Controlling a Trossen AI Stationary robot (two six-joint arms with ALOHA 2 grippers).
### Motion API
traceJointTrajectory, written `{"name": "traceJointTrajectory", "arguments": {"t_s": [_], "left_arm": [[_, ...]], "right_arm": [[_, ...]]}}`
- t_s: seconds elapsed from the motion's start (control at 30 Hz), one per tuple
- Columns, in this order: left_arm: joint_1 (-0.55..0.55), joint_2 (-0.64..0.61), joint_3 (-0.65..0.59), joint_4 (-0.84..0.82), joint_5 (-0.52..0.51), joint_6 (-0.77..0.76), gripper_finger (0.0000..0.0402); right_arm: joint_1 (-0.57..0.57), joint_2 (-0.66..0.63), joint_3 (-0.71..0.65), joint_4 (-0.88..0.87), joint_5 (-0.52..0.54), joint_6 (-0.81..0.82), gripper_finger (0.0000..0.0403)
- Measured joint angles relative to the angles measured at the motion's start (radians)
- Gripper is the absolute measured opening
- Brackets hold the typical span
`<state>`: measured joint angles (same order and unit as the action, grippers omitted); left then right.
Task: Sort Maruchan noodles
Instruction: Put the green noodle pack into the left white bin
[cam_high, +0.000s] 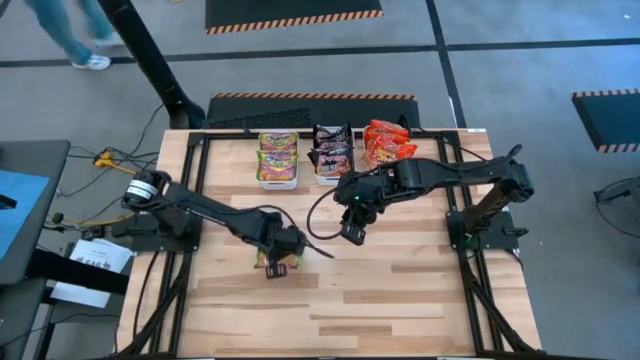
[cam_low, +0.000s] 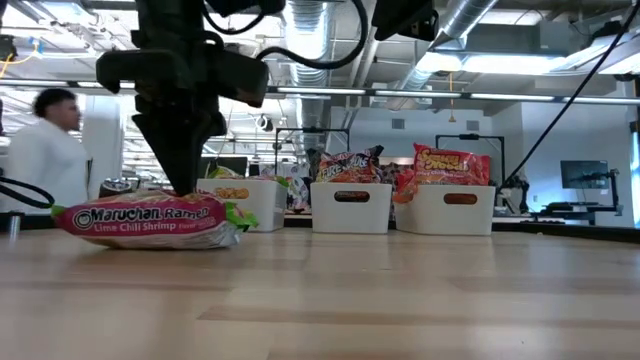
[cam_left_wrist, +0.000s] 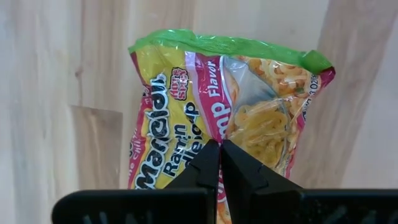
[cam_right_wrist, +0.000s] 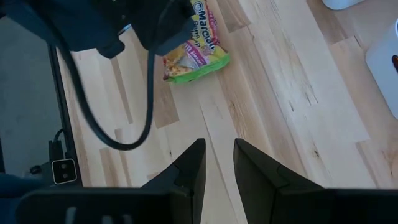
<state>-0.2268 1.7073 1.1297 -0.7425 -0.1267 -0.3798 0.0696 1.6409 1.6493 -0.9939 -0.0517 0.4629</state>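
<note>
The left hand (cam_high: 281, 252) stands pressed straight down on a green-and-yellow crinkly plastic packet of Maruchan lime chili shrimp ramen (cam_low: 150, 220), its two dark fingers (cam_left_wrist: 211, 163) drawn fully together with their tips meeting on the wrapper; whether they have pinched any of the film cannot be told. The packet lies flat on the pale wooden tabletop (cam_high: 400, 290) directly beneath that hand, apparently the last one left loose, which would explain why the hand has it pinned before a lift. Seen past the fingers, the wrapper shows a green sealed edge, a pink flavour band and a clear window with curled noodles behind it.

Beyond the left hand, at the tabletop's far edge, three white rectangular plastic bins stand in a row: one holding green-yellow packets (cam_high: 277, 154), one with dark brown-black packets (cam_high: 332, 150) and one with red-orange packets (cam_high: 385, 143). The colours are kept apart, so the loose packet would seem bound for the first bin.

The right hand (cam_high: 351, 232) hangs above bare wood, apart from the left hand and nearer the bins, its fingers partly spread and holding nothing, apparently waiting. In the room behind, a person (cam_low: 45, 150) in a white top stands blurred.
</note>
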Motion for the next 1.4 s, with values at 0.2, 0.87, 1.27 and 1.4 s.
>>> {"name": "traceJointTrajectory", "arguments": {"t_s": [0.2,0.87,1.27,1.4], "left_arm": [[0.053,0.0,0.0,0.0,0.124,0.014,0.0014],[0.25,0.0,0.001,-0.004,0.413,0.012,0.0154],[0.37,0.0,0.001,-0.013,0.441,-0.031,0.0155],[0.41,0.0,0.001,-0.012,0.497,-0.009,0.0155]], "right_arm": [[0.0,0.0,0.0,0.0,0.0,0.0,0.0109],[0.0,0.0,0.0,0.0,-0.001,-0.047,0.0109],[0.0,0.0,0.0,0.0,0.0,-0.074,0.0109],[0.0,0.0,0.0,0.0,0.0,-0.106,0.0109]]}}
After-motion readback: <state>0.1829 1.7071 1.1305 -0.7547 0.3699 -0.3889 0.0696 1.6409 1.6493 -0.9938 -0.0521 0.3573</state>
